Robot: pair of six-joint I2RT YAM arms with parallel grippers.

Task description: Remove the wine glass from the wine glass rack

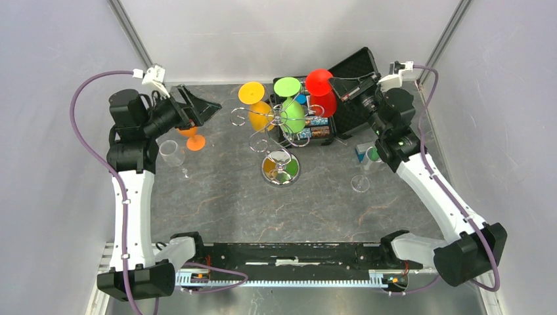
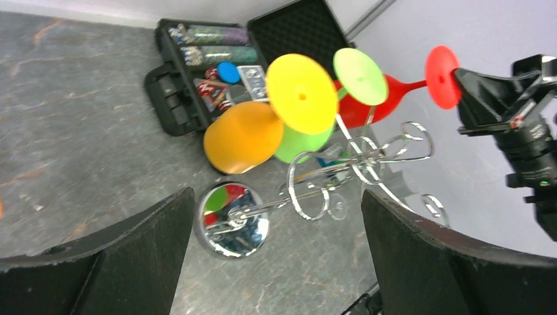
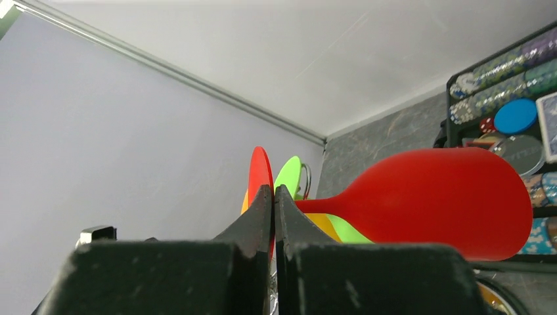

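The right gripper (image 3: 274, 191) is closed on the foot of the red wine glass (image 3: 433, 197). The glass is close to the wine glass rack (image 2: 231, 223), but whether it hangs on a wire arm I cannot tell. The left gripper (image 2: 277, 197) is wide open and empty. The open black case (image 2: 172, 98) holds chips (image 2: 210, 34), partly covered by other glasses (image 2: 302, 92).

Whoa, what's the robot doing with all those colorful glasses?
The right end effector is pinched shut on the foot of the red wine glass, holding it upside down beside the wine glass rack. The yellow glass and the green glass hang on the rack. The left end effector is open and holds nothing.
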